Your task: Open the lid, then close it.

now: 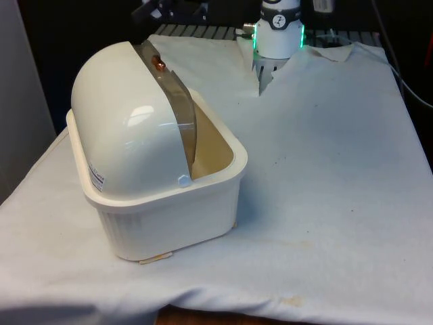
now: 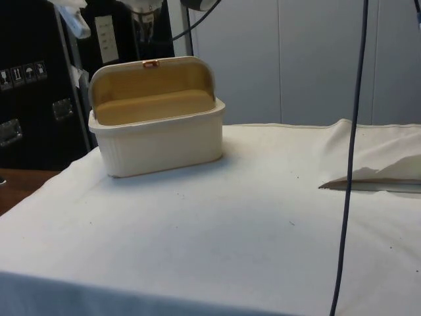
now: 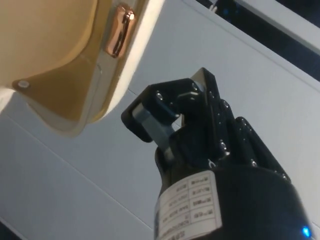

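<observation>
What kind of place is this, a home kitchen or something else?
Probably a lab or test room, not a kitchen: one cream bread box stands open on a table under a white cloth, with a hanging cable and dark cabinets behind.

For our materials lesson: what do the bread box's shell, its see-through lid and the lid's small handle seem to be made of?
Bread box: likely moulded plastic, cream and glossy, with sharp highlights on the dome and a ribbed base.
Lid: probably tinted clear plastic, smoky brown and see-through, rolled back open.
Handle: copper-coloured with a mirror shine; metal or plated plastic, I cannot tell which.
</observation>
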### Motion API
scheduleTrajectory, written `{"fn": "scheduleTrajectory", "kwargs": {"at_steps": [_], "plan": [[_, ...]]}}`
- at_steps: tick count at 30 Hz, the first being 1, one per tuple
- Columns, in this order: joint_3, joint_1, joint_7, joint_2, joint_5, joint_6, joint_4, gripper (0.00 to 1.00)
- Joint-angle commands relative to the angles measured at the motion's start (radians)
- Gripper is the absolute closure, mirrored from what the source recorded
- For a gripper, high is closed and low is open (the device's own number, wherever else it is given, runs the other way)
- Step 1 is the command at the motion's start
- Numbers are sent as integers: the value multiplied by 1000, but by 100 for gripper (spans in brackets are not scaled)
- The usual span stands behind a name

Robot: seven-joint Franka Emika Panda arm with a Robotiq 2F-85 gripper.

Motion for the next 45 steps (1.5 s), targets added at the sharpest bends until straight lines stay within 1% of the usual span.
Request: {"fn": "scheduleTrajectory", "kwargs": {"at_steps": [1,2,5,6,8,9,10,16,17,18,24,25,26,27,34,35,36,37,38,41,43,44,45], "plan": [[0,0,-5,1,7,5,1,100],[3,-8,-27,6,30,24,5,100],[3,-9,-47,10,51,42,10,100],[3,-10,-63,13,66,53,14,100],[3,-10,-79,16,79,64,17,100],[-1,-3,-56,11,58,46,15,100],[3,-10,-88,17,86,69,18,100],[3,-11,-149,15,129,96,18,100],[-1,-4,-126,17,112,80,23,100],[3,-11,-158,14,134,98,16,100],[3,-12,-220,9,171,109,9,100],[-1,-4,-202,16,157,92,21,100],[3,-12,-230,8,178,111,7,100],[4,-12,-248,7,192,113,5,100],[4,-13,-317,3,255,116,-1,100],[-1,-5,-302,10,242,99,11,100],[4,-13,-328,3,264,116,-2,100],[4,-13,-338,2,273,116,-3,100],[4,-14,-359,2,293,116,-4,100],[2,-15,-391,3,321,116,-3,100],[-6,-17,-425,2,345,111,6,100],[-9,-6,-398,8,325,99,11,100],[-10,-16,-433,2,350,109,9,100]]}}
